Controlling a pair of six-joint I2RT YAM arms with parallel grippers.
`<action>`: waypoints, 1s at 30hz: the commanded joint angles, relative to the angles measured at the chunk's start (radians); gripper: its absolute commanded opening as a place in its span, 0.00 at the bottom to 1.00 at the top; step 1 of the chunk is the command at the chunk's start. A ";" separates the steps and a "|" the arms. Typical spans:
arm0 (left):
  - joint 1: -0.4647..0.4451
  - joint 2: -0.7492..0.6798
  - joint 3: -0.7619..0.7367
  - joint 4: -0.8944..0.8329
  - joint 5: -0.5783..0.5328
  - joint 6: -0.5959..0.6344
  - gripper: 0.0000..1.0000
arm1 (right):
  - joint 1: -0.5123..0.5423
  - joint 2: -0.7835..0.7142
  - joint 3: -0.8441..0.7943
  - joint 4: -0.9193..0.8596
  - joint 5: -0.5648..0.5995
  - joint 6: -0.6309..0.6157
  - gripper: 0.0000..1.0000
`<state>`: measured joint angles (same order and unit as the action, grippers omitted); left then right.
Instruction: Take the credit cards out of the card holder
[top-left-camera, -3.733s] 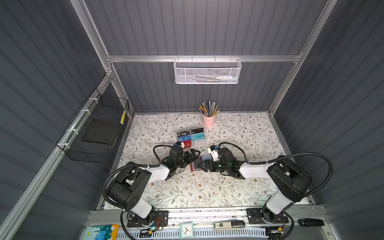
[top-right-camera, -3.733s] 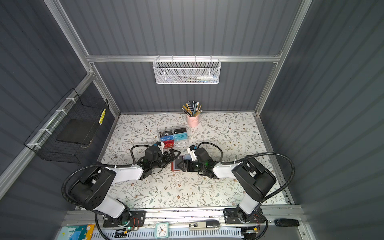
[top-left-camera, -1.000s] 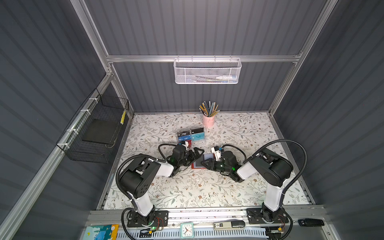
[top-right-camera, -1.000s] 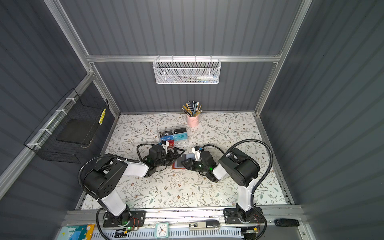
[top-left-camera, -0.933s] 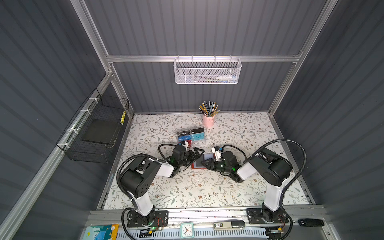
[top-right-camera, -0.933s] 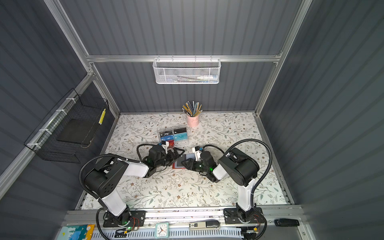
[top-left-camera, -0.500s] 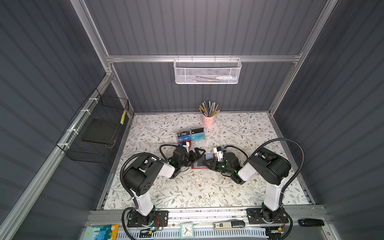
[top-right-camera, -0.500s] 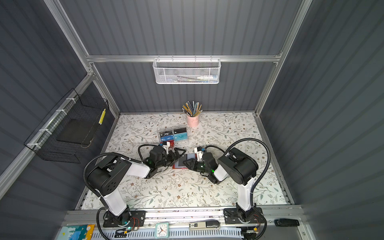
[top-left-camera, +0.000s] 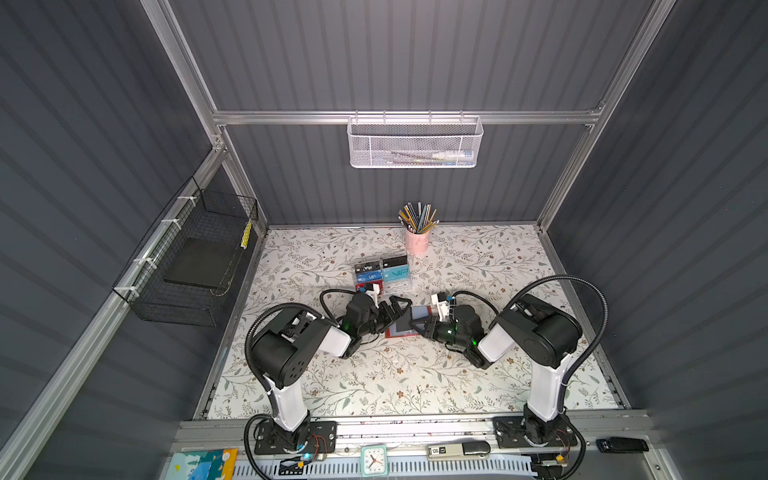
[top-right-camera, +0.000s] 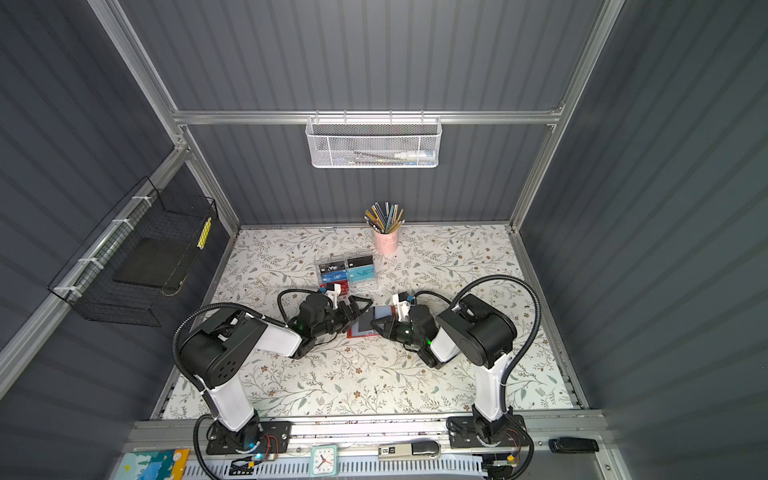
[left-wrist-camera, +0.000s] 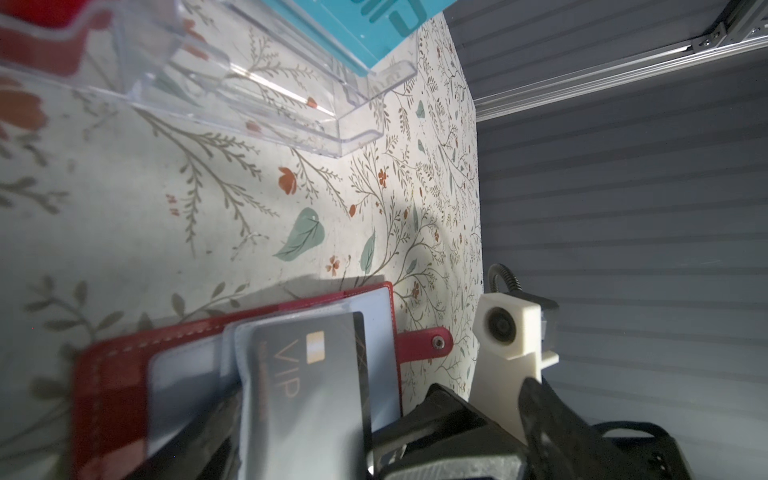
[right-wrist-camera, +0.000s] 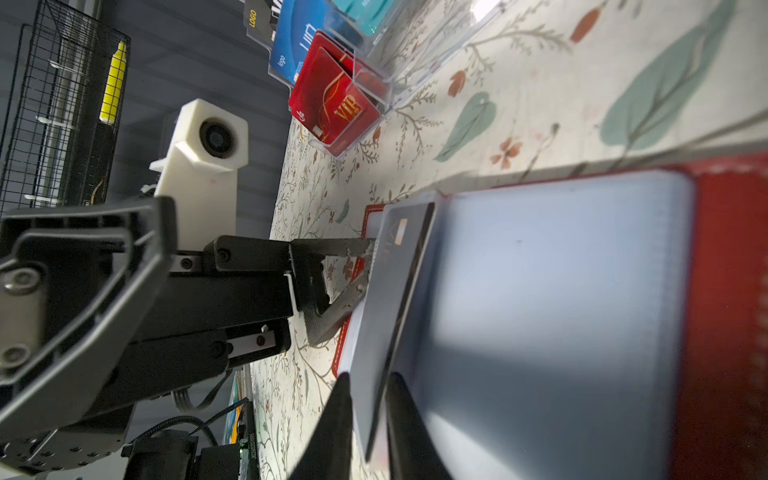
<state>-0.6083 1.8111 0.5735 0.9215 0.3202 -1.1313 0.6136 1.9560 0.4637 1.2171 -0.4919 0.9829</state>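
**While both arms are reaching in, the dark VIP card (left-wrist-camera: 307, 382) is standing partly out of the card holder (left-wrist-camera: 116, 374)**

As the red card holder is lying open and flat on the floral worktop (top-left-camera: 374, 374), it is sitting between the two arms in both top views. Its snap tab (left-wrist-camera: 424, 343) is sticking out on the right arm's side, and its clear blue-grey sleeves (right-wrist-camera: 540, 291) are facing up. The dark VIP card is poking out of one sleeve and tilting up off the page beneath it. Its chip and pale gold lettering are showing in the left wrist view.

The right tool (right-wrist-camera: 374, 415) is bracketing that card's free edge. Its two fingers (right-wrist-camera: 405, 428) are standing close together, one on each side of the thin card, with only a sliver of space showing. They are not yet pinching it.

The left tool (right-wrist-camera: 362, 266) is standing wide open, clamping nothing. Its fingertips (right-wrist-camera: 340, 248) are touching the holder at the opposite end of the same card, against the sleeve's edge.

Just beyond the holder, toward the back wall, a clear plastic compartmented box (left-wrist-camera: 270, 108) is holding other cards. Among them are a teal VIP card (top-left-camera: 395, 272), a blue card (right-wrist-camera: 291, 37) and a red VIP card (right-wrist-camera: 332, 104). A pink cup of pencils (top-left-camera: 417, 241) is standing behind the box.
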 joint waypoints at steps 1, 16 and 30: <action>-0.010 0.044 -0.035 -0.084 0.034 -0.014 1.00 | 0.001 0.014 0.011 0.051 -0.023 -0.003 0.16; -0.008 0.051 -0.052 -0.076 0.032 -0.008 1.00 | -0.031 0.003 -0.025 0.080 -0.048 -0.006 0.07; 0.002 0.043 -0.058 -0.096 0.029 0.008 1.00 | -0.080 0.004 -0.059 0.113 -0.081 -0.002 0.00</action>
<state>-0.6079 1.8183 0.5533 0.9649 0.3386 -1.1339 0.5453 1.9629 0.4149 1.2869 -0.5583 0.9874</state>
